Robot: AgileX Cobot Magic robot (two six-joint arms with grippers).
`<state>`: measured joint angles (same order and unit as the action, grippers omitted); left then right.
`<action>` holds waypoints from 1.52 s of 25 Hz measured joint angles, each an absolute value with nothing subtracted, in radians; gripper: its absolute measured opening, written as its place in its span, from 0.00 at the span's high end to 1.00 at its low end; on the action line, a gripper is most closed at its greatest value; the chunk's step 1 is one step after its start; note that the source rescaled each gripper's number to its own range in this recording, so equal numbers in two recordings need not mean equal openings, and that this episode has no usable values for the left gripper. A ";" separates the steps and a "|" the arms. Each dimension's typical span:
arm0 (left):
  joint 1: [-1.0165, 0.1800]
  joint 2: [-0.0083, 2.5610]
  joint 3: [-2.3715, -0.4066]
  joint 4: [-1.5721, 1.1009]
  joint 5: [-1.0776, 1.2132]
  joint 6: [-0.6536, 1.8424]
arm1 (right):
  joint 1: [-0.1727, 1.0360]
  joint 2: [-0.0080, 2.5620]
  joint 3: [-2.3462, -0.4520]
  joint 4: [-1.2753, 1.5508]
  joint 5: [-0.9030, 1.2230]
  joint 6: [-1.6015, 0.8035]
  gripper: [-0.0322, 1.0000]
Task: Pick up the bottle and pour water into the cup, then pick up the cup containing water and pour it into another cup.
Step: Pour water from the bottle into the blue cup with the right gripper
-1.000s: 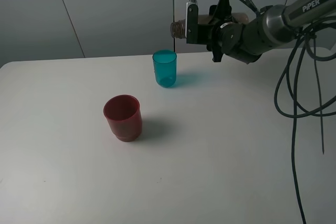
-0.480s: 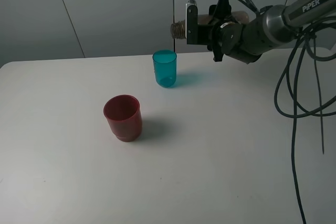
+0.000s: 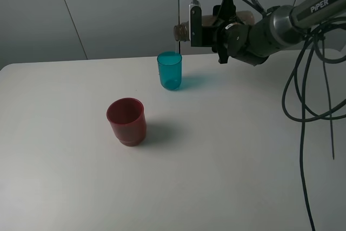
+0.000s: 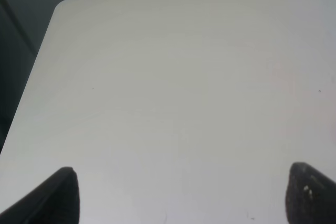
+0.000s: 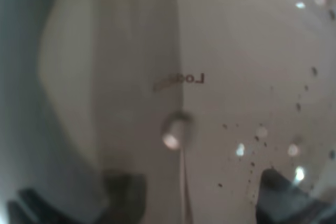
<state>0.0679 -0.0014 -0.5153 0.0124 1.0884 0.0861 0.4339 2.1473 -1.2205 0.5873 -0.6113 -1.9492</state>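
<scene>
A plain white table [image 3: 227,150] filled most of the exterior view, matte and bare apart from two cups, with a rounded corner at its far left. Behind it stood a grey wall [image 3: 119,14] of flat panels split by thin dark seams. Black cables [image 3: 303,96] looped down over the table's right side.

The cup [image 3: 170,71], teal-blue, stood upright toward the far middle of the table, casting a faint bluish shadow to its right. Another cup [image 3: 126,121], dark red, stood upright nearer and to the left, well apart from it.

The right gripper [image 3: 201,25] was clamped on the bottle [image 3: 183,30], which lay roughly level in the air, its neck pointing left, above the teal cup and a little to its right, clear of the rim. In the right wrist view the bottle's wall filled the frame, speckled with droplets.

The left gripper [image 4: 184,203] hung over bare table, its fingertips [image 4: 63,198] spread wide with nothing between them.
</scene>
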 joint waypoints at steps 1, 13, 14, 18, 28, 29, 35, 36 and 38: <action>0.068 -0.001 -0.515 0.012 1.088 0.086 | 0.436 2.147 -1.220 0.586 -0.611 -1.949 0.93; 0.068 -0.001 -0.515 0.012 1.088 0.086 | 0.437 2.147 -1.220 0.534 -0.611 -1.944 0.93; 0.068 -0.001 -0.515 0.012 1.088 0.086 | 0.437 2.147 -1.220 0.524 -0.611 -1.944 0.93; 0.068 -0.001 -0.515 0.012 1.088 0.086 | 0.437 2.147 -1.220 0.510 -0.611 -1.944 0.93; 0.068 -0.001 -0.515 0.012 1.088 0.086 | 0.437 2.147 -1.257 0.496 -0.609 -1.944 0.93; 0.068 -0.001 -0.515 0.012 1.088 0.086 | 0.437 2.147 -1.259 0.492 -0.609 -1.944 0.93; 0.068 -0.001 -0.515 0.012 1.088 0.086 | 0.437 2.147 -1.259 0.489 -0.609 -1.954 0.93; 0.068 -0.001 -0.515 0.012 1.088 0.086 | 0.437 2.147 -1.259 0.489 -0.609 -1.956 0.93; 0.068 -0.001 -0.515 0.012 1.088 0.086 | 0.437 2.147 -1.259 0.489 -0.609 -1.967 0.93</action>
<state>0.0679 -0.0014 -0.5153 0.0124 1.0884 0.0861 0.4372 2.1473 -1.2589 0.4893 -0.6093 -1.9669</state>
